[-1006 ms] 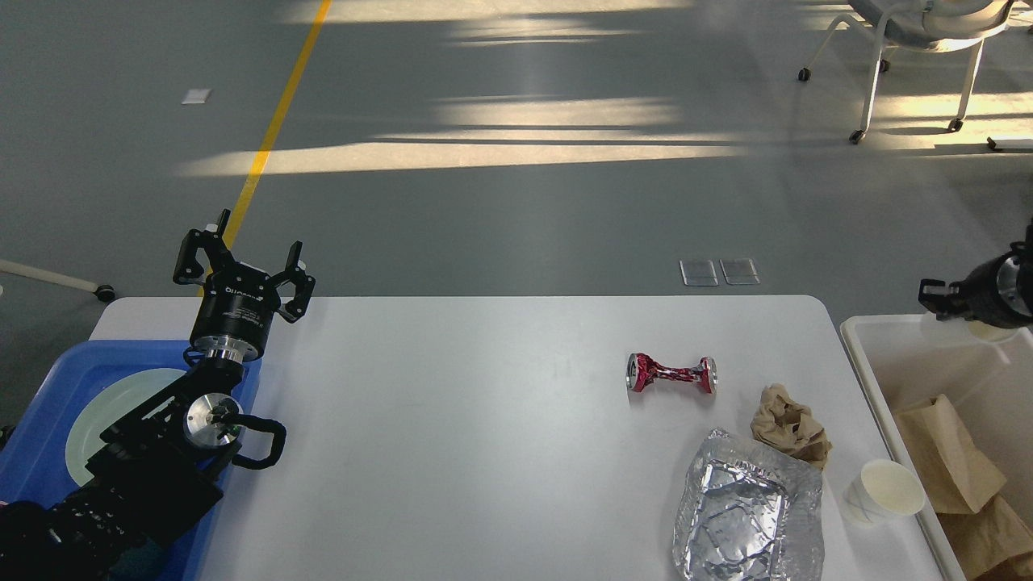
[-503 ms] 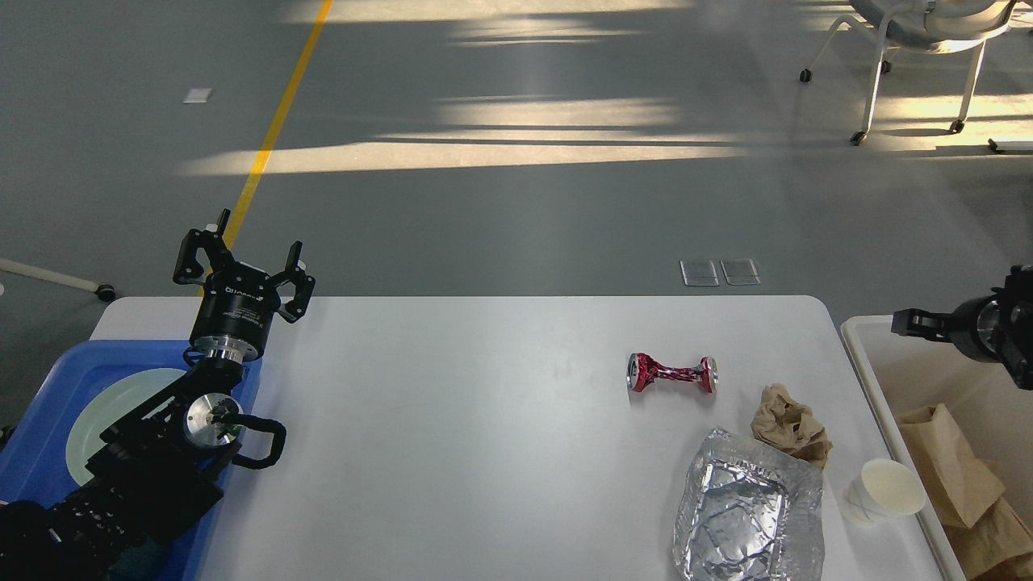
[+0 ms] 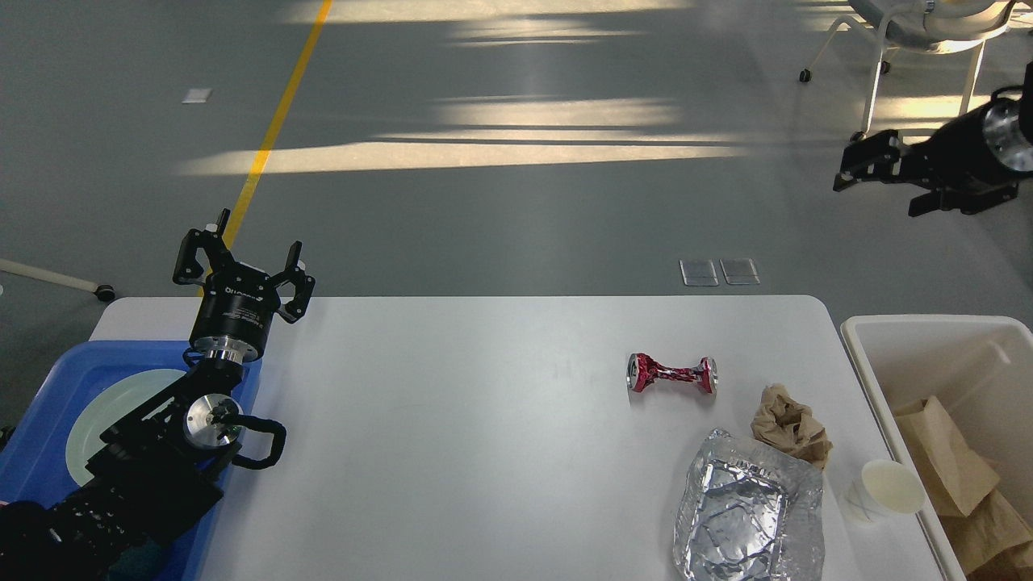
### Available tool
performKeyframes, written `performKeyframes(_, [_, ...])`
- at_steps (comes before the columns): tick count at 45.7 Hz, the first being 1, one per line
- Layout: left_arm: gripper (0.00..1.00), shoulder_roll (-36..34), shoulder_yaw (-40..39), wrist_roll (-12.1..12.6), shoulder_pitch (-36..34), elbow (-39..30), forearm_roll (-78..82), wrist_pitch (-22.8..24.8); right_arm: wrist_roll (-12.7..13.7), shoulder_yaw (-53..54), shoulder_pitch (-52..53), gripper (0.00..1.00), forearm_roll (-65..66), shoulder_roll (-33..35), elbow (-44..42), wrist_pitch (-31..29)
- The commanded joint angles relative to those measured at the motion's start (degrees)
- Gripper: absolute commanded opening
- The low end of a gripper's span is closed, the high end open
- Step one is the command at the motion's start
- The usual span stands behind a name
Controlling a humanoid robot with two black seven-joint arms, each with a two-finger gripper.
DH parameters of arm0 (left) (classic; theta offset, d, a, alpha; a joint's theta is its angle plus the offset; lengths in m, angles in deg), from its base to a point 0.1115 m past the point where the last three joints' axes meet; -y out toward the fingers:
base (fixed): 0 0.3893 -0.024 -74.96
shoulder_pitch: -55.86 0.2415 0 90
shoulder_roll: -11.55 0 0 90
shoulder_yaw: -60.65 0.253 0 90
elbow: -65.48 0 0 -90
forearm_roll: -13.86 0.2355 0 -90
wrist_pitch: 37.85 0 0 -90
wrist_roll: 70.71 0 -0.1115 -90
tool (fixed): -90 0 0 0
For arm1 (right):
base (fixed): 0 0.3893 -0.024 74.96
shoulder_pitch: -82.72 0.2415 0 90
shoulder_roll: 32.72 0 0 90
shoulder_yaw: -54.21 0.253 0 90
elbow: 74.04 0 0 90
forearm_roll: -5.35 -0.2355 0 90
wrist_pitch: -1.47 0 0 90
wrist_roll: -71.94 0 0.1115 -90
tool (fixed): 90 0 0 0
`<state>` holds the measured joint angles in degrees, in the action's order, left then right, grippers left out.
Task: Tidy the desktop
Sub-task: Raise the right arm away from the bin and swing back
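Fingers, left arm: the left fingers [image 3: 242, 262] are seen spread apart and empty, held about level above the near-left end of the table, just beside the blue tray [image 3: 48, 387].
Fingers, right arm: the right fingers [image 3: 880, 173] are seen apart with nothing between them, raised high over the floor, well above the bin [image 3: 880, 331].
Table: the white table [image 3: 452, 436] lies below both sets of fingers; its litter is gathered at the end under the right fingers, well apart from the left ones.
Crushed can: a red crushed can [image 3: 671, 374] lies on its side, nearest the right fingers among the litter; it is judged light and stiff, best taken across its pinched waist.
Paper wad: a brown paper wad [image 3: 789, 424] sits just beside the can; judged soft and very light, to be pinched anywhere.
Foil tray: a crumpled foil tray [image 3: 746, 508] touches the wad; judged flimsy and sharp-edged, to be held by its rim.
Paper cup: a paper cup [image 3: 884, 491] lies tipped near the table edge by the bin; easily crushed or rolled.
Surface: smooth, plain, probably slippery.
Room: grey floor, yellow line [image 3: 274, 121], sun patches, a chair [image 3: 928, 32] beyond the right fingers.
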<state>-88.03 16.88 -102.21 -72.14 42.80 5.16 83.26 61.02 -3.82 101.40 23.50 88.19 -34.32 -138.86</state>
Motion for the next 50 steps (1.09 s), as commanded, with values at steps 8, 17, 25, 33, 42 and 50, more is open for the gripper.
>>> performKeyframes(8, [0.96, 0.0, 0.0, 0.0, 0.0, 0.0, 0.0, 0.0, 0.3, 2.4, 20.9, 1.00, -3.2, 0.6, 14.1, -4.7])
performKeyframes(17, [0.96, 0.0, 0.0, -0.1, 0.0, 0.0, 0.0, 0.0, 0.3, 3.4, 33.2, 1.00, -3.7, 0.4, 23.6, -4.7])
performKeyframes(25, [0.96, 0.0, 0.0, -0.1, 0.0, 0.0, 0.0, 0.0, 0.4, 5.1, 36.5, 1.00, -3.7, -0.1, 24.1, -4.7])
performKeyframes(33, [0.96, 0.0, 0.0, -0.1, 0.0, 0.0, 0.0, 0.0, 1.0, 4.9, 34.9, 1.00, -3.0, -1.5, 23.9, -4.7])
performKeyframes(42, [0.96, 0.0, 0.0, -0.1, 0.0, 0.0, 0.0, 0.0, 4.8, 4.9, 26.3, 1.00, -1.0, -1.3, 23.7, -4.7])
performKeyframes(50, [0.96, 0.0, 0.0, 0.0, 0.0, 0.0, 0.0, 0.0, 5.0, 4.5, 14.5, 1.00, 6.6, 0.5, 23.4, -4.7])
